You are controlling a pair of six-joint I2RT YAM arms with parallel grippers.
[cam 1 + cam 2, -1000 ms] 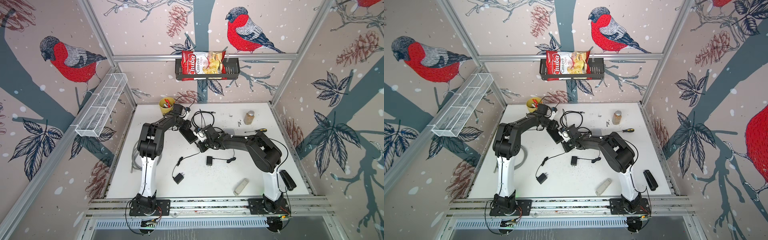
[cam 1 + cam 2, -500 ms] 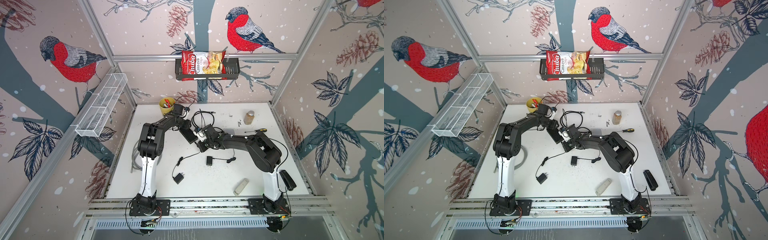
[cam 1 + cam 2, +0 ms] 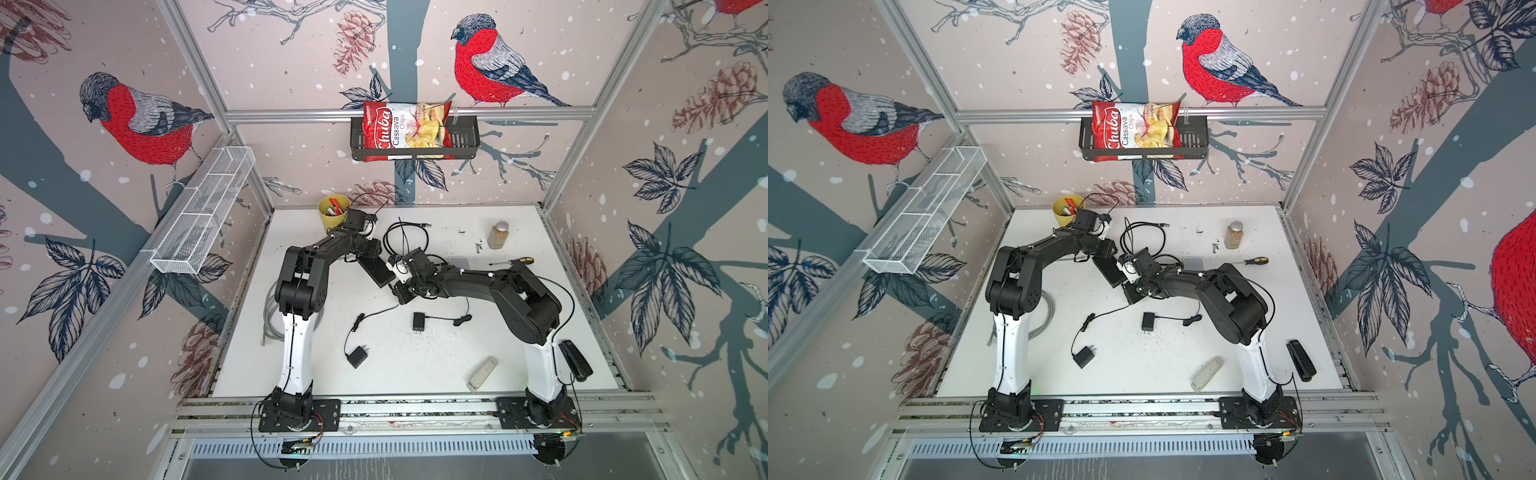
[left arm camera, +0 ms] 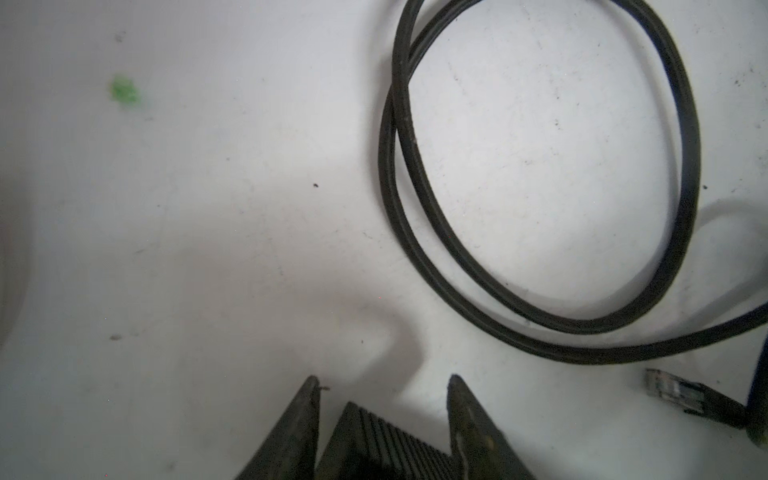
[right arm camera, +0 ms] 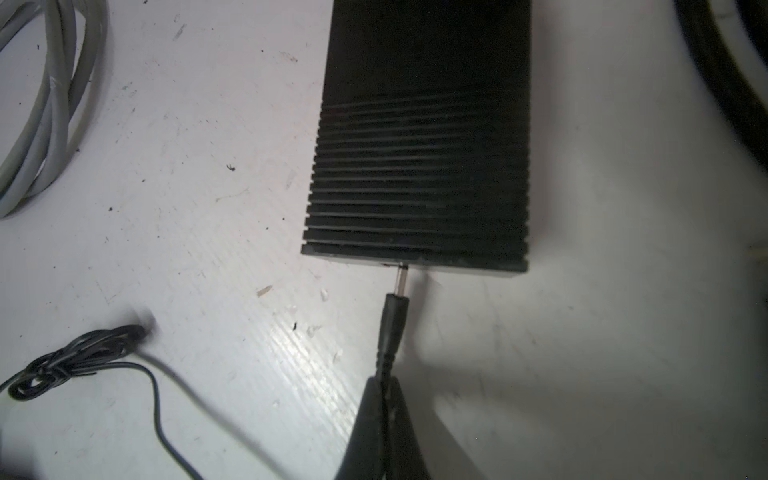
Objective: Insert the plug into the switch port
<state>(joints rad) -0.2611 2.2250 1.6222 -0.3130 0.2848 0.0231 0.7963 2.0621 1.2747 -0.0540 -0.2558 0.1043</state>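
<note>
The right jaws are pinched shut on the plug (image 5: 394,322) at its cable end. The plug's metal tip (image 5: 401,279) meets the switch (image 5: 419,137) at the port in the end face turned toward them, with most of the tip still showing outside. The left jaws clasp the switch's opposite end, fingers (image 4: 299,428) on either side of it. The switch lies flat on the desk (image 5: 166,187).

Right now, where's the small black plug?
Right wrist view: the small black barrel plug sits in the right claw, metal tip at the ribbed black switch box.
</note>
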